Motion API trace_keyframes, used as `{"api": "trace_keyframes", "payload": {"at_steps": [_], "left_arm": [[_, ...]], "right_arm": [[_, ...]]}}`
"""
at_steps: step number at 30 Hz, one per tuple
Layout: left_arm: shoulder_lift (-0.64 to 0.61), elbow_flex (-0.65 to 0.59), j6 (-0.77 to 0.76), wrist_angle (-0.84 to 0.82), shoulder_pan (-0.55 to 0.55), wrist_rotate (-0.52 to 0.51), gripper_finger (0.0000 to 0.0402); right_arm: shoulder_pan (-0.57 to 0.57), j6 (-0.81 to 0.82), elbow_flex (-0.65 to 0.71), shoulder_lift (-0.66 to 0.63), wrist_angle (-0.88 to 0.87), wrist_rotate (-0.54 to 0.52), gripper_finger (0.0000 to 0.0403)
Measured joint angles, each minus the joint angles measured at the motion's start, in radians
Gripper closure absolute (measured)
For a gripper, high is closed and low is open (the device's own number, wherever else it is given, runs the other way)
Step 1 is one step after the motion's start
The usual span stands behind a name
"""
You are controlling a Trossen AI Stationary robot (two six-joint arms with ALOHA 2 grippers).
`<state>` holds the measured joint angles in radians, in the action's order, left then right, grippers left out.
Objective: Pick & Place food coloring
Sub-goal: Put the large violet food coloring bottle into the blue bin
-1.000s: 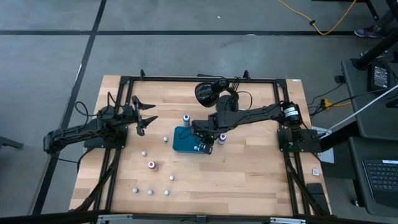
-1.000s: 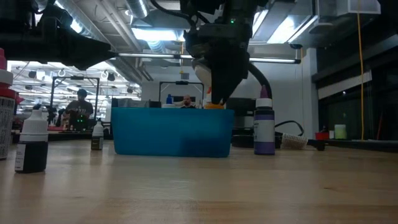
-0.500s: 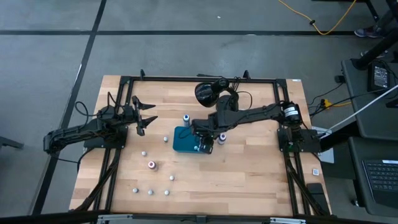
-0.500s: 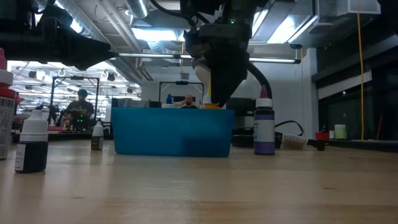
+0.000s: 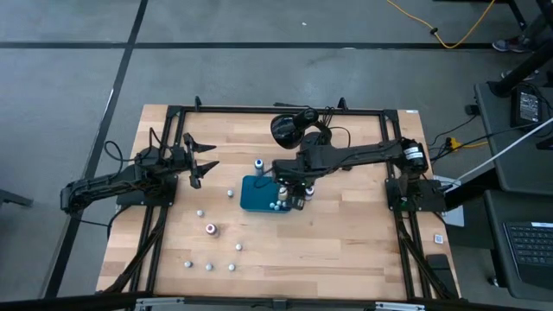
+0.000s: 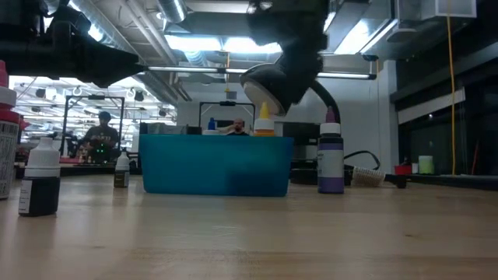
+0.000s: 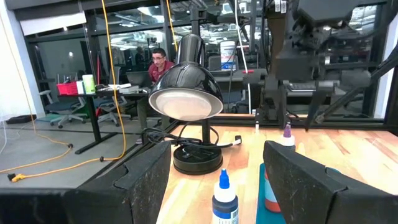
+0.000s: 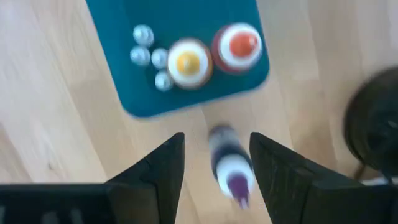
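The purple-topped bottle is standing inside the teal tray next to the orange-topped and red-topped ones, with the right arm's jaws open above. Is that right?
Not quite. The purple-topped bottle stands on the wooden table just outside the teal tray, not in it. The right wrist view shows this. The orange-topped bottle and red-topped bottle are inside the tray, and the right gripper does hang above with jaws open.

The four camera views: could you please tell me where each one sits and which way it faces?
High view: overhead, straight down; both arms, teal tray, desk lamp.
Low view: table height, level across; right arm above the tray.
Left wrist view: looks forward past the left fingers at the desk lamp and blue-topped bottle.
Right wrist view: looks down past the right fingers onto the tray and purple-topped bottle.
All four share the tray.
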<state>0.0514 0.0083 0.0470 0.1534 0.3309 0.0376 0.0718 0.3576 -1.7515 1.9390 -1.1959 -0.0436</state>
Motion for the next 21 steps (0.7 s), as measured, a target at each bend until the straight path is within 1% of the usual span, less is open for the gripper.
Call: {"api": "trace_keyframes", "payload": {"at_steps": [5,12,13,16,21], "left_arm": [[0.000,0.000,0.000,0.000,0.000,0.000,0.0151],[0.000,0.000,0.000,0.000,0.000,0.000,0.0151],[0.000,0.000,0.000,0.000,0.000,0.000,0.0151],[0.000,0.000,0.000,0.000,0.000,0.000,0.0150],[0.000,0.000,0.000,0.000,0.000,0.000,0.0150]], "right_arm": [[0.014,0.003,0.011,-0.036,-0.085,-0.050,0.0221],[0.017,0.017,0.023,-0.045,-0.092,-0.056,0.0223],[0.017,0.030,0.023,-0.045,-0.092,-0.073,0.0223],[0.017,0.082,0.023,-0.045,-0.094,-0.181,0.0223],[0.017,0.087,0.023,-0.045,-0.136,-0.225,0.0223]]}}
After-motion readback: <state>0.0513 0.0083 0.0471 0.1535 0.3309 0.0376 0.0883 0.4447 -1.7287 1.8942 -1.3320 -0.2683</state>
